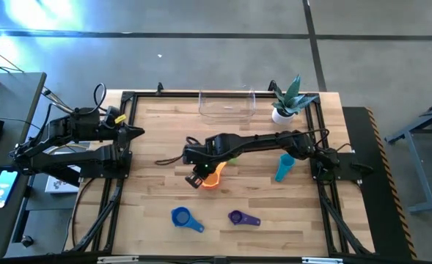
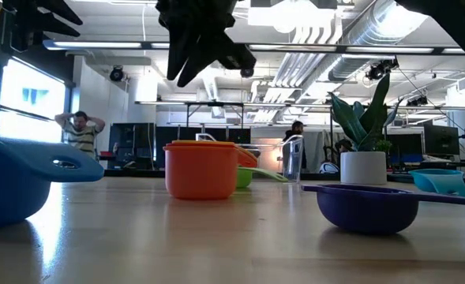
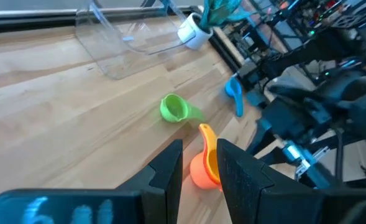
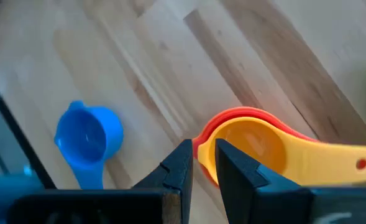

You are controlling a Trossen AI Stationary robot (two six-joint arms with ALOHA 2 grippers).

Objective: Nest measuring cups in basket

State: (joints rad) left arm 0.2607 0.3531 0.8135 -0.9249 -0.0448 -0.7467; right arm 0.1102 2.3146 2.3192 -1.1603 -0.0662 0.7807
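The tabletop (image 1: 149, 198) is pale butcher-block wood, planks running lengthwise, ringed by a dark metal frame. At its far edge stands the basket (image 1: 227, 105), a clear, thin-walled rectangular plastic bin with low sides and nothing visible inside it, and just beside it a small white pot holding a spiky green plant (image 1: 285, 99). The measuring cups are glossy moulded plastic scoops with round bowls and short flat handles. Near the middle, the yellow cup (image 4: 282, 149) sits nested inside the orange cup (image 4: 215, 127), its handle with a small hole jutting past the orange rim. The green cup (image 3: 173, 109) lies just beyond that pair, toward the basket. The light blue cup (image 1: 284, 167) lies toward the right side, the blue cup (image 1: 182, 217) and the purple cup (image 1: 238, 218) near the front edge, well apart from the basket. The right end effector (image 4: 198, 168) hovers above the rim of the orange cup, its dark fingers nearly pressed together with a slim gap and pinching nothing. The left end effector (image 3: 198, 165) waits over the left edge of the tabletop, fingers slightly parted and empty
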